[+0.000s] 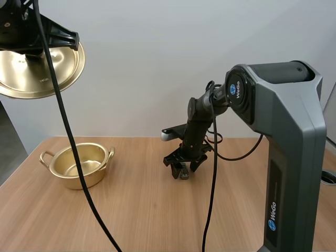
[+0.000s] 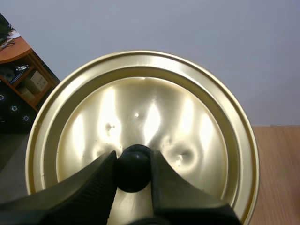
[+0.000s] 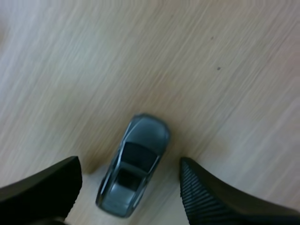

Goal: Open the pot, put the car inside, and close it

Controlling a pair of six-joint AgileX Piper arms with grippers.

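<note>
Two jobs: left gripper (image 2: 132,161) clamps lid (image 2: 150,108) by knob (image 2: 133,172), high above pot (image 1: 84,178), clearing its mouth; right gripper (image 3: 129,180), spread wide, straddles car (image 3: 137,157) right of pot, for pickup.

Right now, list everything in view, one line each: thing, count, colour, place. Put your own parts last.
pot: 1, gold, open, on the table toward its left side.
lid: 1, gold, held in the air above and left of the pot.
knob: 1, black, at the lid's centre, pinched between two fingers.
car: 1, grey, on the table right of the pot.
table: 1, light wood, under everything.
left gripper: 1, black, shut on the knob, holding the lid up.
right gripper: 1, black, open, low over the table, a finger on each side of the car, not touching it.
</note>
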